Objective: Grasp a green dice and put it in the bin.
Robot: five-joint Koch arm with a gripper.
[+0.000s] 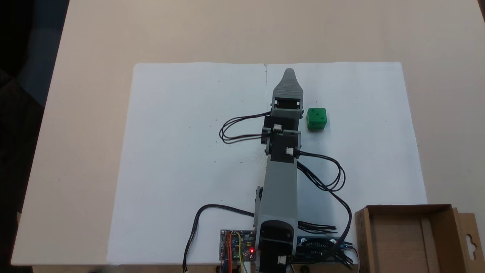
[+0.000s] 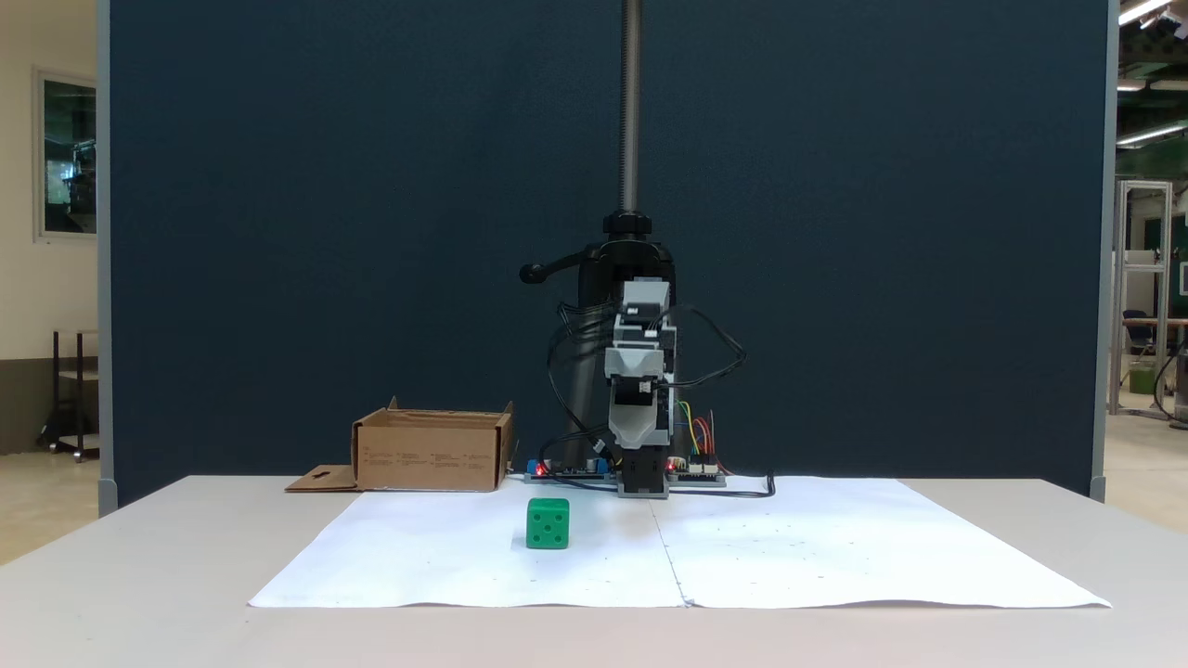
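The green dice (image 1: 316,118) (image 2: 548,523) rests on white paper. In the fixed view from above it lies just right of my wrist; in the fixed view from the front it sits left of the arm and nearer the camera. My gripper (image 1: 289,72) (image 2: 636,431) is stretched out over the paper past the dice. Its jaws lie one behind the other, so no gap shows, and nothing is seen in them. The bin (image 1: 362,235) (image 2: 427,455), a shallow brown cardboard box with a keyhole flap (image 1: 470,242), stands beside the arm's base.
White paper sheets (image 1: 189,151) cover the middle of the beige table (image 1: 94,38). Circuit boards (image 1: 237,244) and looping black cables (image 1: 333,182) lie around the arm's base. A dark pole with a clamp (image 2: 631,186) rises behind the arm.
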